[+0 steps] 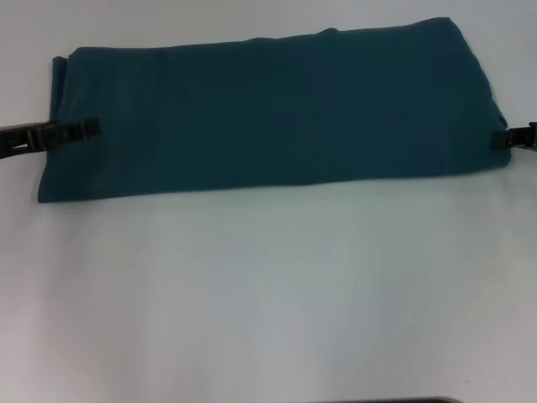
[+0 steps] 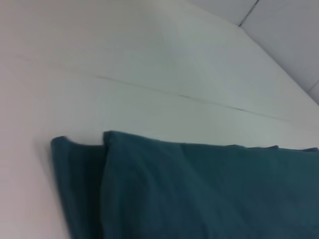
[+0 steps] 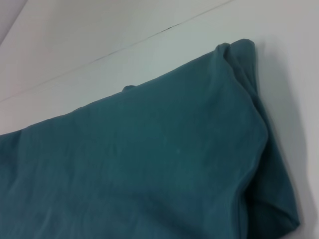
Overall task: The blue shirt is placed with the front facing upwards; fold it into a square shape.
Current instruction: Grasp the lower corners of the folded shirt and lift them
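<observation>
Shirt (image 1: 268, 113) lies on white bench (image 1: 268, 294), folded into a long band running left to right across the far half of the head view; no lettering or collar shows, only plain teal cloth. Its near edge is fairly straight, far edge slopes up twd the right. At the left end a lower layer sticks out a bit past the top fold, seen in head view and in left wrist view (image 2: 199, 189) as a narrow strip beside the thicker fold. Right end is rounded and bulky, w/ bunched cloth at the far corner in right wrist view (image 3: 149, 164). Left claw (image 1: 88, 128) comes in from the left edge, tips over the shirt's left end abt mid-height; whether the fingers pinch cloth can't tell. Right claw (image 1: 501, 139) comes in from the right edge, tip touching the shirt's right end near its near corner; spread or pressed together can't tell. A thin seam line crosses the bench beyond the shirt in both wrist views.
</observation>
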`<state>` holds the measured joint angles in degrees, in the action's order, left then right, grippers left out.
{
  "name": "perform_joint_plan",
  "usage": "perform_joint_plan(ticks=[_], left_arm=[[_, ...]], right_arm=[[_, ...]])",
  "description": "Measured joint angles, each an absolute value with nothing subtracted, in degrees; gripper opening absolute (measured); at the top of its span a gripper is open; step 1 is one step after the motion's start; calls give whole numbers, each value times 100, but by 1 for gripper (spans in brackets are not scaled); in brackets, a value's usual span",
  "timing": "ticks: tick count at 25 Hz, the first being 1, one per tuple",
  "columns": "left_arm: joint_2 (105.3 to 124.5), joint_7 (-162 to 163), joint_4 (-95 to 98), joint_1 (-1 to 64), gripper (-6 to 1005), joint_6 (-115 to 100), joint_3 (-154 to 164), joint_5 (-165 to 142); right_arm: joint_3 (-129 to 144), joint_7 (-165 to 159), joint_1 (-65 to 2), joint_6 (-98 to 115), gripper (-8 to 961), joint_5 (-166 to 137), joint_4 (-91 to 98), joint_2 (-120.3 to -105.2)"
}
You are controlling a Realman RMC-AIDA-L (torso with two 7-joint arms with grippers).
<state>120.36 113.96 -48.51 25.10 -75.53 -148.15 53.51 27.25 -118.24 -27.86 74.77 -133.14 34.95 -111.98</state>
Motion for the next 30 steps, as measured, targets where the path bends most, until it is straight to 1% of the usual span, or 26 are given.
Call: perform_joint_plan(ticks=[2, 7, 16, 30], left_arm=[[12013, 11541, -4851, 2500, 859, -7511, -14815, 5212], [11948, 11961, -4840, 2489, 858, -7517, -14822, 4838], [11806, 12248, -4802, 2487, 858, -7663, -14816, 4711], [11819, 12270, -4815, 2531, 859, -7652, -14801, 4495]], right_arm=[[2725, -11819, -2795, 7471, 127, -13314, 3495, -11196], [2725, -11813, -2819, 7470, 10, -13314, 3503, -11196], [2729, -11812, -2865, 7480, 10, -13317, 3508, -11197], [2734, -11803, -2843, 7470, 10, -13316, 3491, -11211]])
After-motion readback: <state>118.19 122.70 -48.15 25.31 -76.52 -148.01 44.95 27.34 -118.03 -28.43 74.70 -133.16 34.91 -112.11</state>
